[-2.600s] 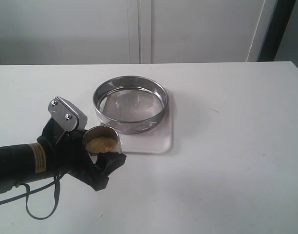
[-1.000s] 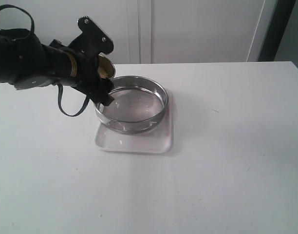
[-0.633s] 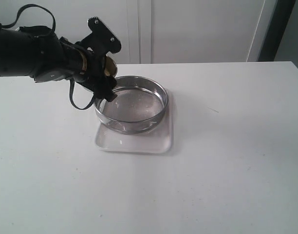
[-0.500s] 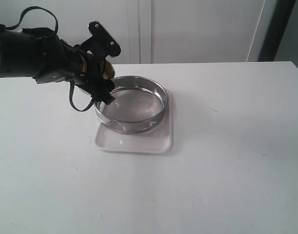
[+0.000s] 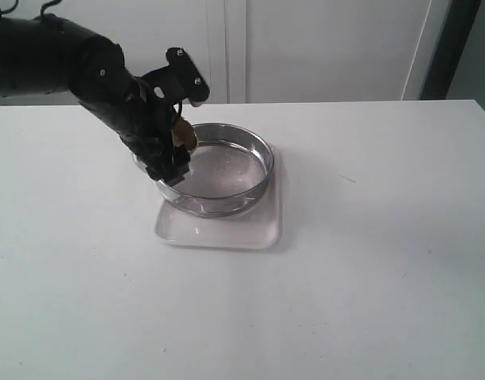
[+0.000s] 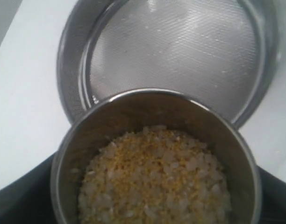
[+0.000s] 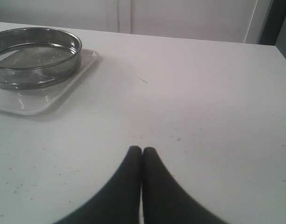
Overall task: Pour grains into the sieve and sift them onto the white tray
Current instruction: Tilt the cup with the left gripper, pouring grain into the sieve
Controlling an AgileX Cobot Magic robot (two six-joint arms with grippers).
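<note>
The sieve (image 5: 217, 168), a wide steel ring with a mesh bottom, rests on the white tray (image 5: 219, 232). My left gripper (image 5: 177, 147) is shut on a small steel cup (image 5: 184, 136), which is tipped over the sieve's left rim. In the left wrist view the cup (image 6: 133, 105) holds the grains (image 6: 154, 182), yellow and off-white, and beyond it the sieve's mesh (image 6: 175, 51) carries only a few pale specks. The right gripper (image 7: 142, 150) is shut on nothing, low over the table, with the sieve (image 7: 35, 58) and tray (image 7: 26, 106) some way off.
The white table (image 5: 369, 261) runs wide around the tray. Pale cabinet doors (image 5: 322, 47) stand behind the far edge. The right arm does not show in the exterior view.
The left arm lifted the cup from in front of the tray up to the sieve's left rim, then dipped lower and tilted it further over the mesh.
</note>
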